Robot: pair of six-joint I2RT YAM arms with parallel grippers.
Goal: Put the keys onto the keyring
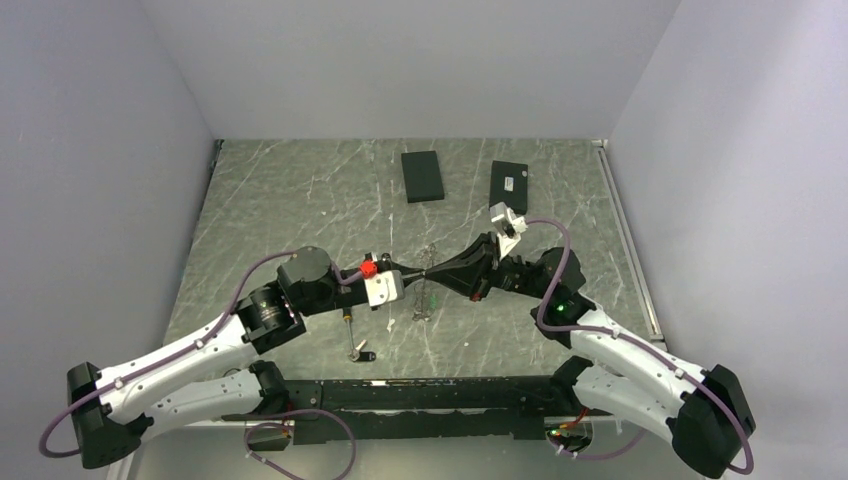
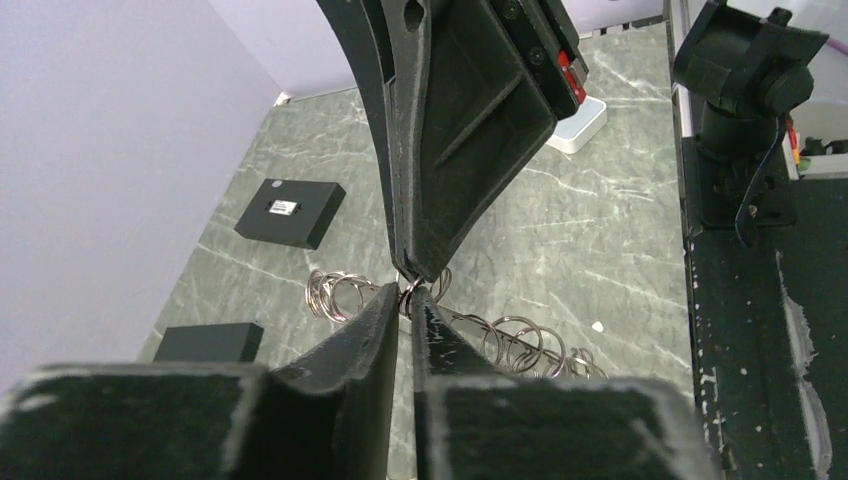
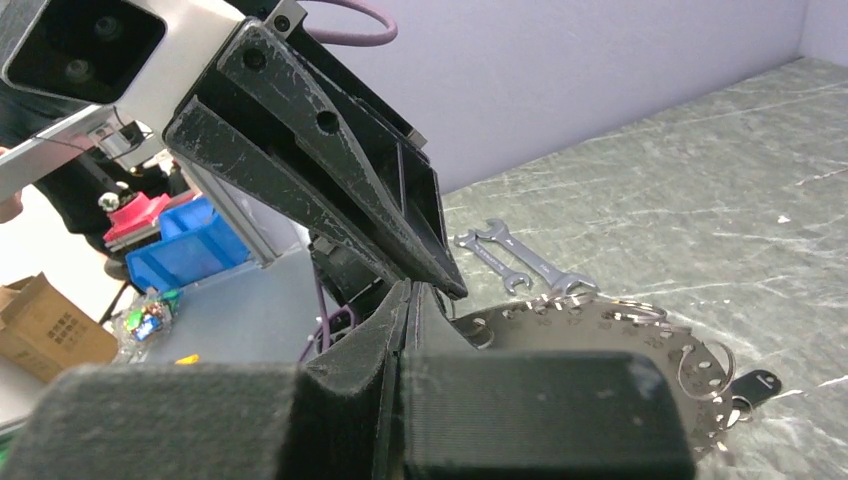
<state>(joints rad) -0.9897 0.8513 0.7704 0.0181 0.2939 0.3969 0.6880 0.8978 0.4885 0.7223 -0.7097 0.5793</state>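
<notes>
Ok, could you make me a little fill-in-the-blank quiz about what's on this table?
1. At the far end of the table lie ___ black boxes.
2. The two silver tools near the keyring are ___.
3. The right gripper is ___ on the keyring.
4. A key lies by the screwdriver, on the robot's ___ side.

Missing words: two; wrenches; shut; left.

Keyring (image 3: 560, 330) mid-table, between left fingers (image 2: 345, 360) and right fingers (image 2: 450, 130), two boxes (image 1: 422, 176) behind, seemingly a key (image 1: 364, 354) nearer front
</notes>
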